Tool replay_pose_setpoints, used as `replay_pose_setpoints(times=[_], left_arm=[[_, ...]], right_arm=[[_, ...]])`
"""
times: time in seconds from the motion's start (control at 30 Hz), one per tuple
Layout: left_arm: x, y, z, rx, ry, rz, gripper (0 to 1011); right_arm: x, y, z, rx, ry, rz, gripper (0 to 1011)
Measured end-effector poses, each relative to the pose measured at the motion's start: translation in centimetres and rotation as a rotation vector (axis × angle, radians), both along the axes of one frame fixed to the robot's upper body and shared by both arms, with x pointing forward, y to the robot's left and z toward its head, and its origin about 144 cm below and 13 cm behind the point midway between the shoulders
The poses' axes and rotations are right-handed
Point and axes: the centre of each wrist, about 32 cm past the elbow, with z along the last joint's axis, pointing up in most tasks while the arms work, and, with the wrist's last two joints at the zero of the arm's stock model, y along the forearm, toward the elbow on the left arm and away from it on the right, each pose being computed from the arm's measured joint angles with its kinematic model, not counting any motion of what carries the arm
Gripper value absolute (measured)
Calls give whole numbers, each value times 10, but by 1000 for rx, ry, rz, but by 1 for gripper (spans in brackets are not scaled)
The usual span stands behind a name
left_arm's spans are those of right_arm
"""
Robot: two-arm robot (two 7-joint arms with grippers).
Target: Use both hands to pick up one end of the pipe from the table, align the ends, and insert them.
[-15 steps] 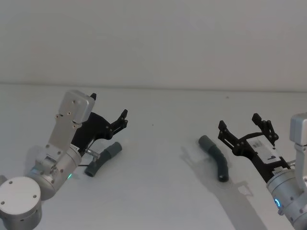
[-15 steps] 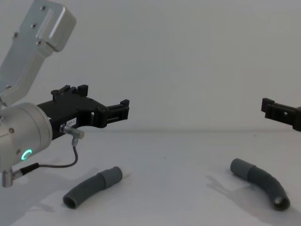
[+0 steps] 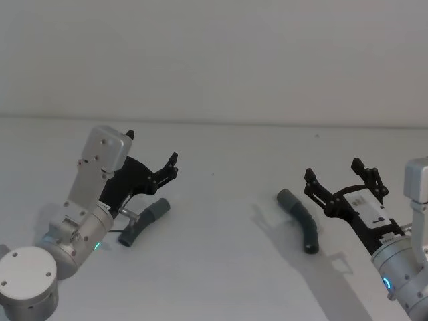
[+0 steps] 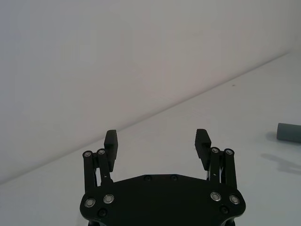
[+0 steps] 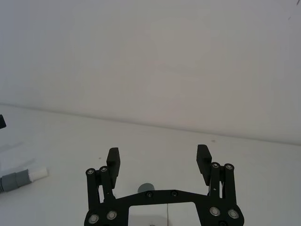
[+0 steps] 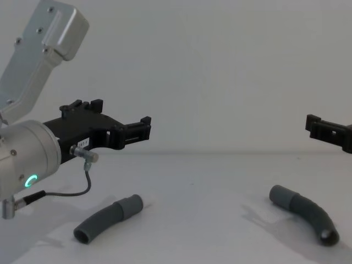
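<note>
Beneath the left gripper (image 3: 151,148), whose fingers (image 3: 172,164) stood spread wide with nothing between them, the left pipe piece (image 3: 144,222) lay flat on the white surface (image 3: 227,274), lower than the fingertips and not touching them. Its smooth grey cuff (image 3: 158,209) pointed forward under the fingertips, while its dark open end lay farther back behind them. From the right wrist view that cuff ended in a white tip (image 5: 40,173). Well apart from it, the right pipe piece (image 3: 302,219) lay curved on the surface just beside the inner finger of the right gripper (image 3: 334,170), below the fingertips and clear of them. Its plain cuff (image 3: 287,198) sat nearest that fingertip, and its dark open end curled back alongside the finger. The right gripper hovered above the surface, its fingers also spread wide and holding nothing.
</note>
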Motion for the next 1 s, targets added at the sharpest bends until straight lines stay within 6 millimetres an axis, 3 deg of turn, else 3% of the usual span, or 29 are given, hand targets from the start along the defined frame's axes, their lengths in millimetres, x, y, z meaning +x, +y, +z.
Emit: replay_pose_setpoints(times=[1.0], left_arm=[[0,0,0,1,2,-3,1002]], right_arm=[[0,0,0,0,0,0,1001]])
